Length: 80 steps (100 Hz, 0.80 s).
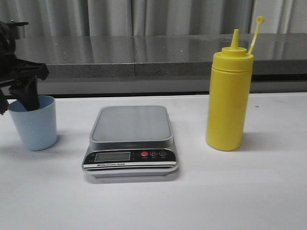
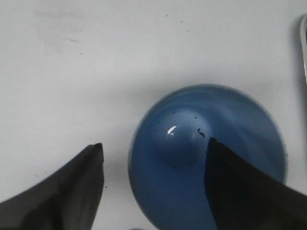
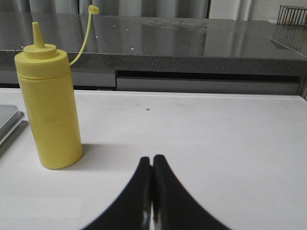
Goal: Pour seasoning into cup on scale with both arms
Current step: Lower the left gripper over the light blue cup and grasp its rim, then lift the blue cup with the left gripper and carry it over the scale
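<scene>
The light blue cup [image 1: 33, 125] stands on the white table at the far left, left of the scale [image 1: 130, 125]. My left gripper [image 1: 24, 93] is open and straddles the cup's rim: in the left wrist view one finger is inside the cup [image 2: 230, 124] and the other outside it, gripper [image 2: 154, 143]. The yellow seasoning bottle [image 1: 229, 103] stands upright to the right of the scale, its cap hanging off on its strap. My right gripper [image 3: 152, 158] is shut and empty, well above the table, apart from the bottle [image 3: 49, 110]. It is out of the front view.
A grey stone counter ledge [image 1: 144, 55] runs behind the white table, with curtains beyond. The scale's platform is bare; its edge shows in both wrist views [image 2: 304, 48] [image 3: 7, 120]. A wire basket [image 3: 291, 14] sits far back on the counter.
</scene>
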Each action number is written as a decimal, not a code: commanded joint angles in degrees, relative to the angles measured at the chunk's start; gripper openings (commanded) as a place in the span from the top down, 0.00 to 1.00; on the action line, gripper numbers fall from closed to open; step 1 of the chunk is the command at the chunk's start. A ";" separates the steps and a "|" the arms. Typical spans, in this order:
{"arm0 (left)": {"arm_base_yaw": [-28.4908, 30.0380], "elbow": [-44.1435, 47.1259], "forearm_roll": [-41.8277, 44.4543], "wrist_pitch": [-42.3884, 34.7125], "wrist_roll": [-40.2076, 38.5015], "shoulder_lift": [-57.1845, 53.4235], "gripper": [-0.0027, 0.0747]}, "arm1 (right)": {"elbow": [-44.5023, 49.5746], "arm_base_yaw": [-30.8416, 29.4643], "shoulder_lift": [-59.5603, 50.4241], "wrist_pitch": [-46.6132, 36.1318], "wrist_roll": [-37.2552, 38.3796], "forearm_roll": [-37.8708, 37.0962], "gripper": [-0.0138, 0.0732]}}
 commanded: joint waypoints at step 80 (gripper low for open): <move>-0.21 -10.00 -0.72 4.80 -0.64 -2.48 0.99 | -0.92 -0.29 -1.34 -4.65 0.07 -0.76 0.89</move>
